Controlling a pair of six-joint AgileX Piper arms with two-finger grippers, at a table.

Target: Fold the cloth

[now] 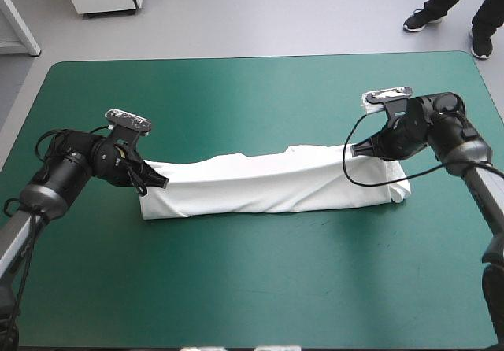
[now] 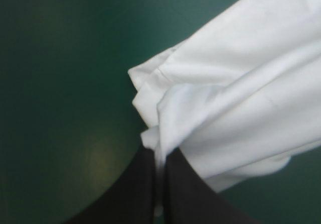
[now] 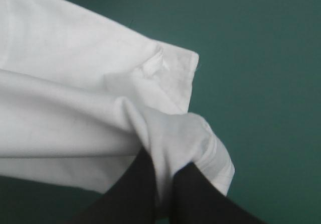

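High view: you had the white short-sleeved T-shirt [image 1: 268,182] lying as a long band, left to right, mid teal-green tabletop [image 1: 236,288]; left end effector [image 1: 160,182] and right end effector [image 1: 353,151] each clamped one end.

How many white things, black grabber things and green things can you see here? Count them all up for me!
White short-sleeved T-shirt, lying in a long band: 1
Black fin-fingered grippers: 2, the left gripper and the right gripper, each shut on one end of the T-shirt
Teal-green table cover: 1
Total: 4
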